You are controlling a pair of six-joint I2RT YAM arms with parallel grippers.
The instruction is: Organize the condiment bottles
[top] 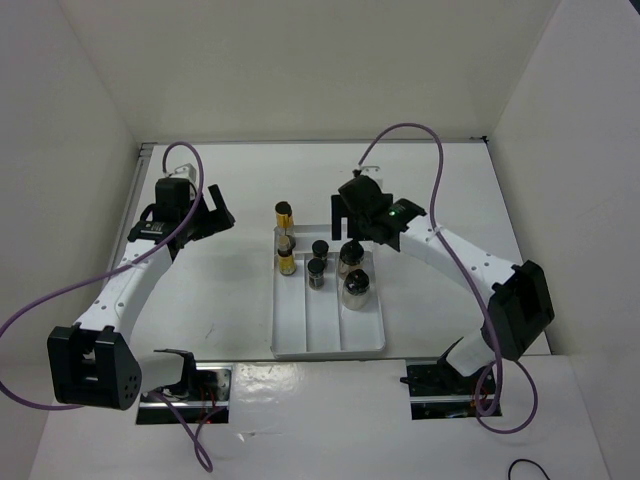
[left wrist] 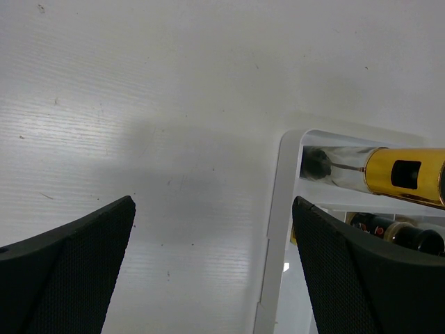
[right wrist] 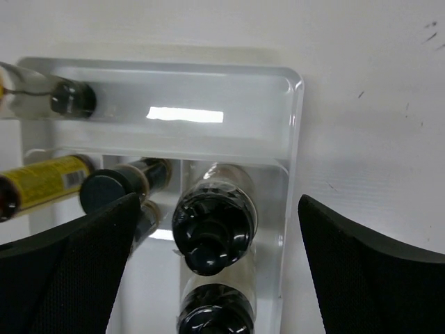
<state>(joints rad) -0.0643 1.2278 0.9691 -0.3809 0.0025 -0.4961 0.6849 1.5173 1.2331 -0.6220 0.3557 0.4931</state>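
Though probably light, likely slick and brittle as well: condiment bottles [top: 316, 272] with clear hard walls under smooth black caps. All inside the white tray [top: 298, 325] at the centre of the top view: one in the cross compartment at its upper end, standing upright, the others in the three lanes below. Best taken across the body just under the cap, squarely, with a gentle squeeze; no knocking against close neighbours. Over the dark-capped bottle [right wrist: 208, 229] in the right-hand lane, right gripper [right wrist: 217, 202] spread wide, clear of its sides, holding nothing. At the upper left of the top view, left gripper [top: 210, 215] equally wide and empty, near the tray's upper left corner.
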